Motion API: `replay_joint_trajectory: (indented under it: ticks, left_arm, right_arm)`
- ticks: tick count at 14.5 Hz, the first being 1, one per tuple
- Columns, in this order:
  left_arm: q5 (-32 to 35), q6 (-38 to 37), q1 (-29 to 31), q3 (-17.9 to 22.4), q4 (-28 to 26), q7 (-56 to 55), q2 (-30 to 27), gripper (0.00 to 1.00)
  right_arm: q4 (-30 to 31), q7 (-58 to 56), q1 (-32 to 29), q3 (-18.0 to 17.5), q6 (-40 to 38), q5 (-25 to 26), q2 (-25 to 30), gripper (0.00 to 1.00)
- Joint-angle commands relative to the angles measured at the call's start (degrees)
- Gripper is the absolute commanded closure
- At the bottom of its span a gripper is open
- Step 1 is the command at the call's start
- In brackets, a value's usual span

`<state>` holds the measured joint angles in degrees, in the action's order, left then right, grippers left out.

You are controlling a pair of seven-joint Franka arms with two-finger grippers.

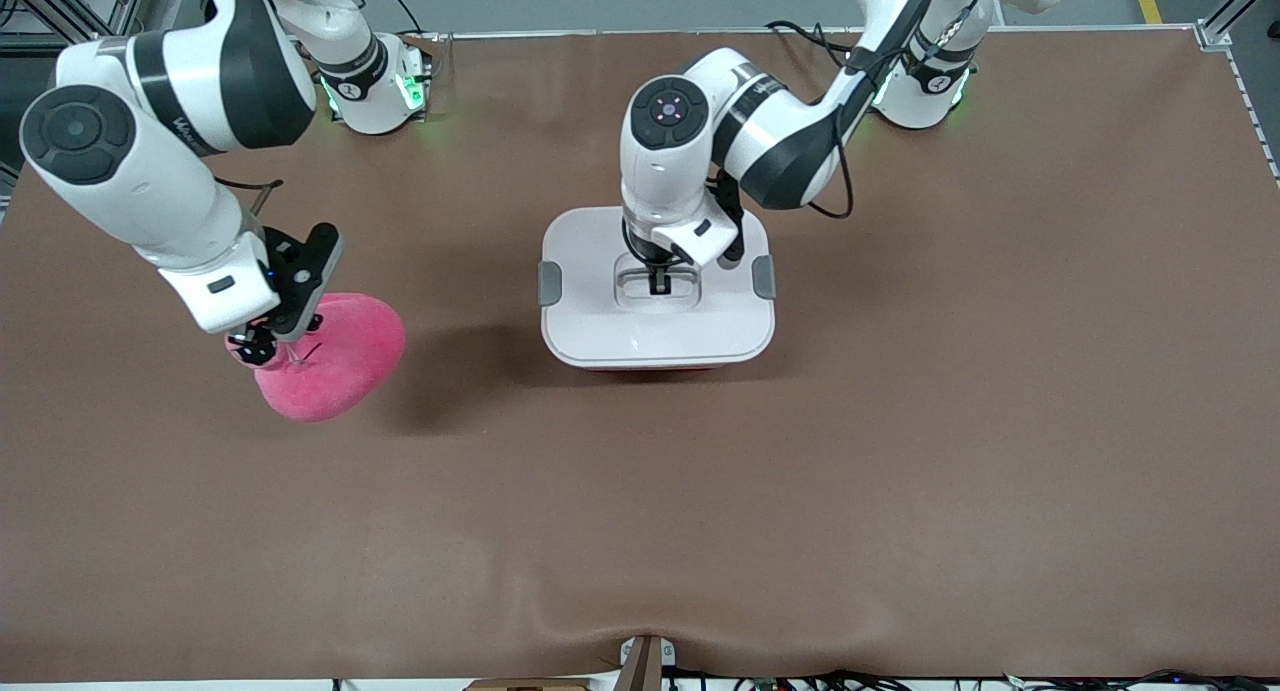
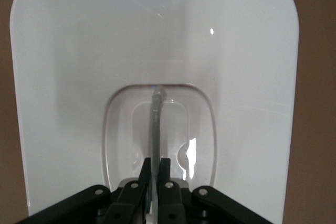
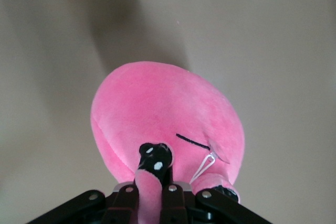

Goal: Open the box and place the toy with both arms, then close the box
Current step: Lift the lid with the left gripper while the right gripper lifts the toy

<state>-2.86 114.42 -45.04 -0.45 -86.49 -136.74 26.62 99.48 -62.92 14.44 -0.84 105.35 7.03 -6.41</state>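
Box (image 1: 657, 311) at frame centre on the brown tabletop (image 1: 900, 451), white lid (image 1: 600, 321) on, grey side clips (image 1: 549, 283) at both short edges, a sliver of pink tub just visible under the lid's lower edge. Contents not visible through the lid. Left claw (image 1: 660, 279) down in the lid's recessed handle well, fingers (image 2: 145, 170) pinched shut on the thin clear handle (image 2: 156, 124), which runs straight up between them in the left wrist view. Left arm descending from the upper right of the frame, wrist directly above the lid's upper half.

Toy (image 1: 335, 356) at left of frame, well apart from the box, a bare strip of tabletop with shadow between them. Right claw (image 1: 262, 343) clamped shut on a small protruding part of the plush at its left edge; one black-and-white eye (image 3: 155, 157) right beside the fingers (image 3: 169, 192) in the right wrist view. The toy hangs clear above the tabletop. Right arm entering from the upper left.

Wide open tabletop across the lower half and right third of the frame. Cables (image 1: 850, 681) along the bottom edge.
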Motion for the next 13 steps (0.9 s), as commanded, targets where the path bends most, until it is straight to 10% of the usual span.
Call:
replay_joint_trajectory:
  ticks: [1,13]
  left_arm:
    - [0.31,-1.83,2.23,-0.07,-1.58,2.78,-2.97,1.00]
    - [4.08,-1.74,12.96,-0.07,-6.85,14.75,-6.58,1.00]
  right_arm:
    - [0.01,-2.03,5.31,0.40,-0.32,3.60,1.48,1.00]
    - [-5.08,-0.72,27.02,0.58,-6.37,11.42,-2.99,1.00]
